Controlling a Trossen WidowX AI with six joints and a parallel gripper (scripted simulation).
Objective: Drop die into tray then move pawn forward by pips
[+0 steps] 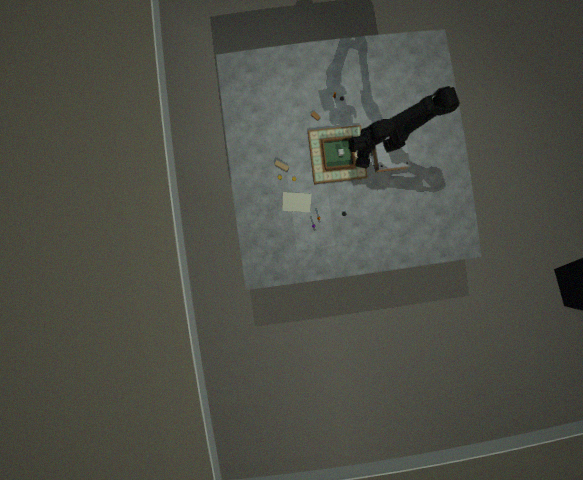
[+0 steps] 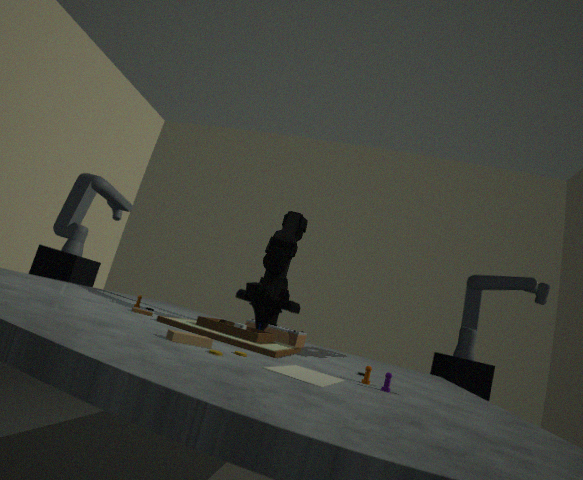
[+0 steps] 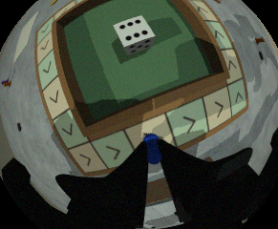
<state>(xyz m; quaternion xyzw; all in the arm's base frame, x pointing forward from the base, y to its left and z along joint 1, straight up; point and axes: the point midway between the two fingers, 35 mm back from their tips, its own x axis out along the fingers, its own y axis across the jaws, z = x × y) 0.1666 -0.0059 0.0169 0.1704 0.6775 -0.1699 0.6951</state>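
So I've got the blue pawn (image 3: 153,149) pinched between the fingertips of my black gripper (image 3: 152,144) (image 2: 262,326), jaws nearly together around it. In the wrist view it's right over the near side of the square board with the wooden edging (image 1: 339,180) (image 2: 277,353) (image 3: 121,169), the side with pale green and cream arrow squares. Can't tell if its base is touching a square or hanging just above one.

The white die with black pips (image 3: 134,32) (image 1: 340,152) is sitting in the green-floored wooden dice tray (image 3: 153,106) (image 1: 339,168) (image 2: 229,329), and the top face reads six, two rows of three. It's well inside the walls, nearer the far side than my fingers in the wrist view.

Other stuff on the grey mottled table (image 1: 405,222) (image 2: 307,423): a flat cream sheet (image 1: 296,202) (image 2: 303,375), with a small orange pawn-shaped piece (image 1: 318,218) (image 2: 366,375) and a purple one (image 1: 313,225) (image 2: 386,382) near it, plus two little yellow bits (image 1: 280,177) (image 2: 215,352) beside a tan wooden block (image 1: 281,165) (image 2: 188,338).
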